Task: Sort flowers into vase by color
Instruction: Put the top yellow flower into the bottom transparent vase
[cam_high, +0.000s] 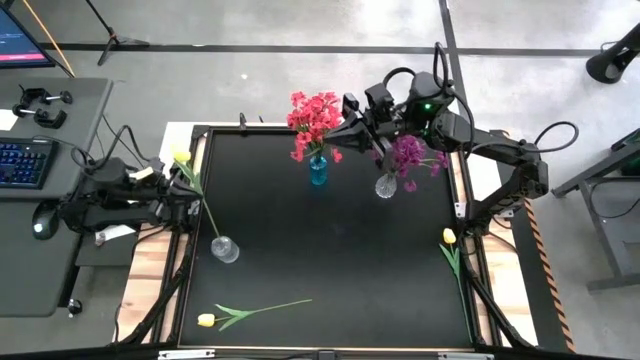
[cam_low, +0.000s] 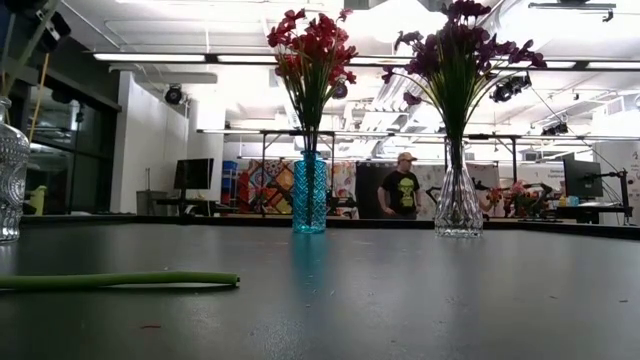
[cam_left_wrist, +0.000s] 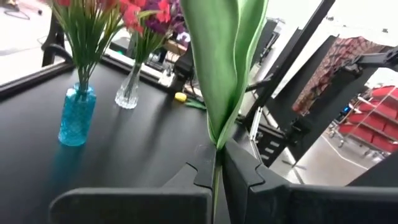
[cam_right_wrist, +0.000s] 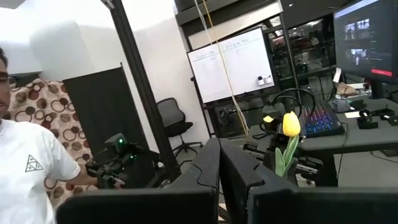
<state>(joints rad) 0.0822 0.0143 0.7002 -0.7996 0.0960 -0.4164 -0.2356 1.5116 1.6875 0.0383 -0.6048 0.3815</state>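
On the black table: three vases, loose tulips, both arms at the far and left edges.
Table (cam_high: 330, 270): black top, filling the middle of the high view.
Blue vase (cam_high: 318, 171): upper centre of the high view, upright, holding the red-pink flowers (cam_high: 315, 115); left of centre in the low view.
Clear vase (cam_high: 386, 186): just right of the blue one, upright, holding the purple flowers (cam_high: 408, 152).
Second clear vase (cam_high: 225, 249): left of centre in the high view, with the stem of a yellow tulip (cam_high: 182, 158) leaning out toward the upper left.
Left gripper (cam_high: 190, 208): at the table's left edge, fingers pressed together, pinching that tulip's green stem; leaf rising straight up from between the fingers (cam_left_wrist: 239, 171) in the left wrist view.
Right gripper (cam_high: 340, 130): upper centre, raised beside the red-pink blooms, fingers pressed together, holding nothing.
Loose tulip (cam_high: 250, 314): lying flat at lower left of the high view, bud to the left.
Another loose tulip (cam_high: 452, 250): lying at the table's right edge, bud at the upper end.
Person (cam_right_wrist: 28, 162): white shirt, left edge of the right wrist view.
Second person (cam_low: 404, 187): far background of the low view, between the two vases.
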